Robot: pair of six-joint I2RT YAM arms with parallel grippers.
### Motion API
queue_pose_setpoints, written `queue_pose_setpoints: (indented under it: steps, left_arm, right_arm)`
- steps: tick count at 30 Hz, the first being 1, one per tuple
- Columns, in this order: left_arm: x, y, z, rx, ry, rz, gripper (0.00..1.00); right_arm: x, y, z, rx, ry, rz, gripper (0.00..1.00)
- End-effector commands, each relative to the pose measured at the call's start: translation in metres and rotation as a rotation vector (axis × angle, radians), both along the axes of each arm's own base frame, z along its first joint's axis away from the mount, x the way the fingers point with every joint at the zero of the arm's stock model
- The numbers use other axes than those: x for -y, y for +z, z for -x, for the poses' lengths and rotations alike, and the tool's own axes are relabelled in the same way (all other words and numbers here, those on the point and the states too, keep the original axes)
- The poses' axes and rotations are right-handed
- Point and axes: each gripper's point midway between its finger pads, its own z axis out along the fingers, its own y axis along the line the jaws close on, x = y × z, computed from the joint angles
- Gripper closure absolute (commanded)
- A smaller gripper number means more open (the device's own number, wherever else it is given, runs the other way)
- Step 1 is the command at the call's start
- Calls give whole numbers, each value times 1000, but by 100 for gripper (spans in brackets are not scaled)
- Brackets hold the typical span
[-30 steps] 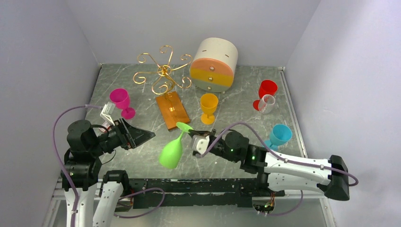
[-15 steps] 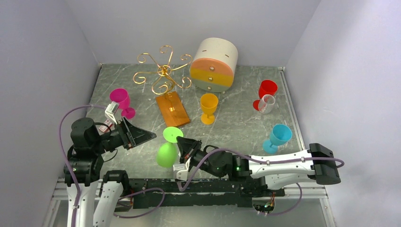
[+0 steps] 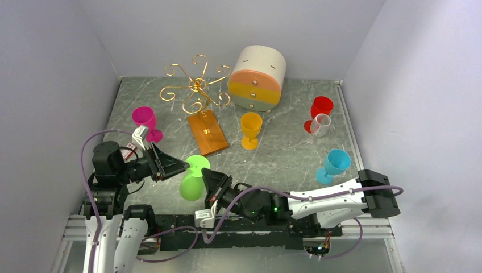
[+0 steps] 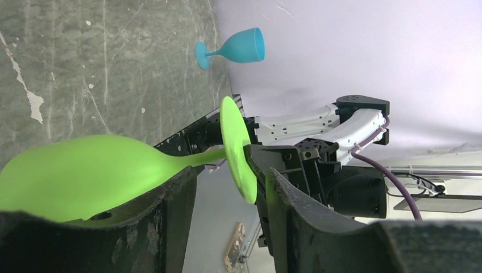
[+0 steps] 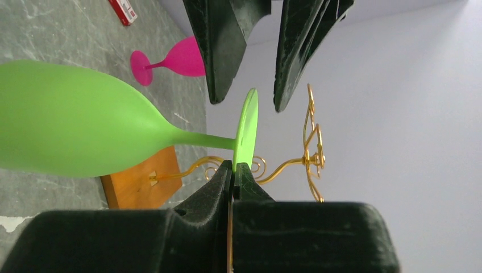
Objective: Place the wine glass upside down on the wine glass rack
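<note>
- While the right gripper (image 5: 233,169) pinches the rim of its foot, the green wine glass (image 3: 191,185) is held tilted above the table's (image 3: 284,148) near left.
- The left gripper (image 4: 230,173) has its jaws apart on either side of that foot, not gripping it.
- The wine glass rack (image 3: 196,86), far left, carries no glass; handover, carry and hanging all seem left to do.

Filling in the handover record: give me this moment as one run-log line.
phase: handover | right gripper: shut on foot of green wine glass | left gripper: open, straddling foot | wine glass rack: bare
</note>
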Motion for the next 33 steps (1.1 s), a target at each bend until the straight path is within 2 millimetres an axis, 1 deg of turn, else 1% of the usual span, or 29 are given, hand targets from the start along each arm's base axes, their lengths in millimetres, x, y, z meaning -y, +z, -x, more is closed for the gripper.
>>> queue_pose_setpoints:
  steps: [1, 3, 8, 13, 15, 17, 20, 21, 22, 25, 26, 28, 31, 33]
  left_arm:
    - [4, 6, 5, 11, -44, 23, 50]
    - [3, 4, 4, 10, -41, 15, 55]
    - [4, 0, 2, -10, -45, 25, 63]
    - [2, -3, 1, -12, -31, 6, 91]
    - [1, -5, 0, -12, -17, -3, 93]
    - [-1, -4, -2, -2, 6, -16, 93]
    - [-1, -2, -2, 13, 19, -21, 93]
    - [-1, -1, -1, 16, 16, -20, 93]
    - [-1, 0, -1, 19, 14, -19, 93]
    - [-1, 3, -1, 33, 7, -17, 93]
    - [-2, 3, -1, 41, 18, -25, 93]
    - [-5, 1, -3, 52, 45, -53, 93]
    - [-6, -2, -5, 66, 50, -62, 93]
    - [-8, -4, -8, 75, 68, -82, 93]
  right_arm:
    - [-9, 28, 7, 28, 8, -74, 100]
    - [-12, 26, 7, 34, 7, -63, 100]
    - [-15, 21, 5, 43, -6, -48, 100]
    - [-14, 19, 7, 19, 4, -59, 100]
    - [-14, 18, 8, 12, 8, -63, 100]
    - [-13, 17, 8, 5, 6, -69, 95]
    - [-10, 11, 6, -13, -6, -63, 86]
    - [-9, 8, 5, -19, -9, -62, 82]
    - [-7, 6, 5, -26, -13, -64, 75]
    - [-2, 3, 5, -64, -14, -83, 59]
    - [0, 2, 5, -80, -14, -87, 54]
    - [5, 0, 5, -113, -15, -93, 45]
    - [12, -2, 7, -173, -3, -133, 38]
    - [17, -5, 6, -224, -13, -159, 36]
